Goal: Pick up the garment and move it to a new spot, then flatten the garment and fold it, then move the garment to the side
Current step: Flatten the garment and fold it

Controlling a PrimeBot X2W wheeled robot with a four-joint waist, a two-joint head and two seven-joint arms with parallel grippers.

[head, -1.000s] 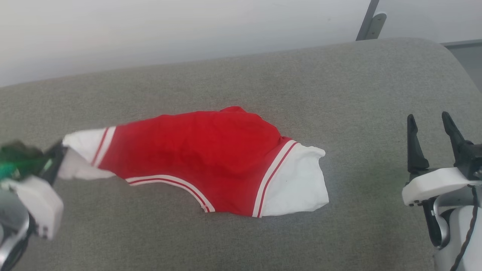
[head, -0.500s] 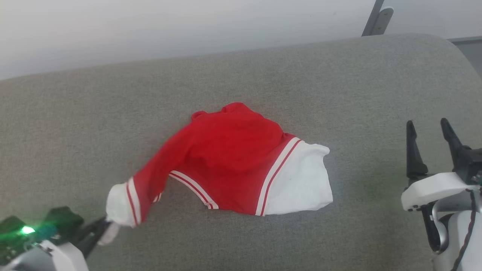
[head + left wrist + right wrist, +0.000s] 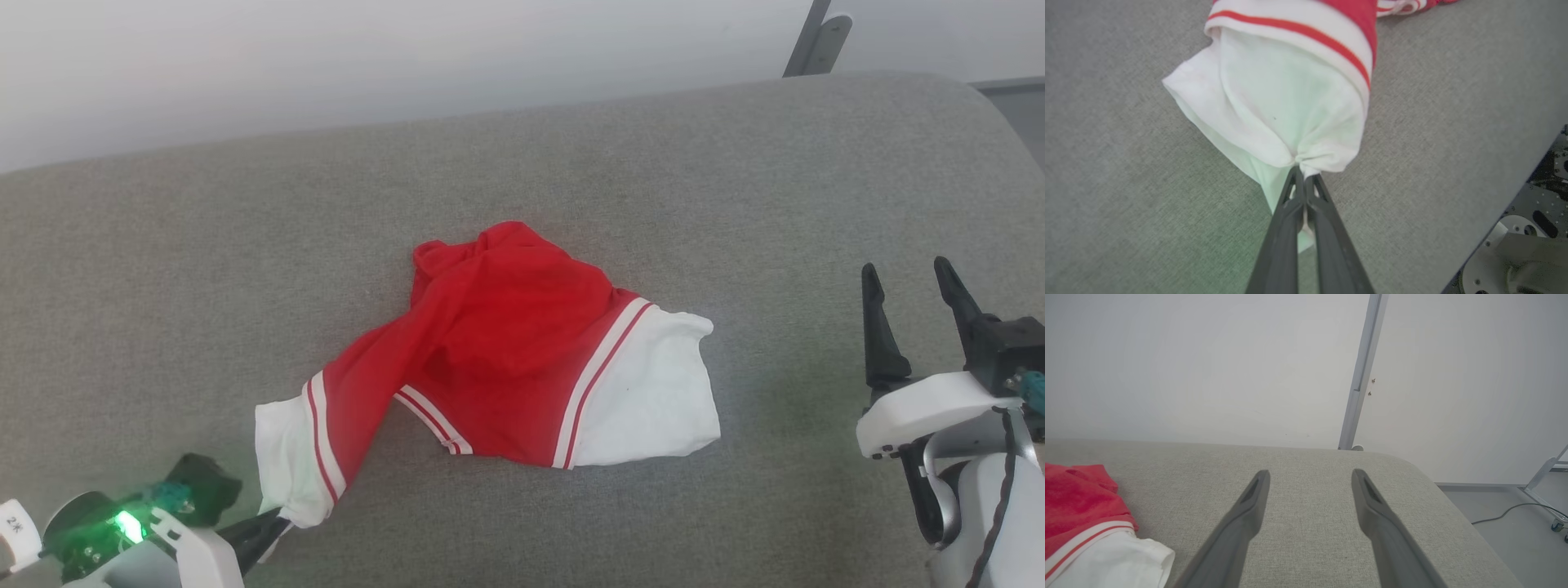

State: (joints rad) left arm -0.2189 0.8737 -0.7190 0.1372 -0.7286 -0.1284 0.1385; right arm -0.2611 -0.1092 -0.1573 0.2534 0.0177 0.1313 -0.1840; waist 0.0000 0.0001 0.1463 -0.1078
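Only one garment, clamped by the left pincer; right pincer agape.

surface: grey fabric cushion | lying on it: crumpled red-and-white garment

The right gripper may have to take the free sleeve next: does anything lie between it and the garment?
Nothing visible does. Only bare grey cushion separates the open right gripper from the garment, whose other sleeve the left gripper pinches.
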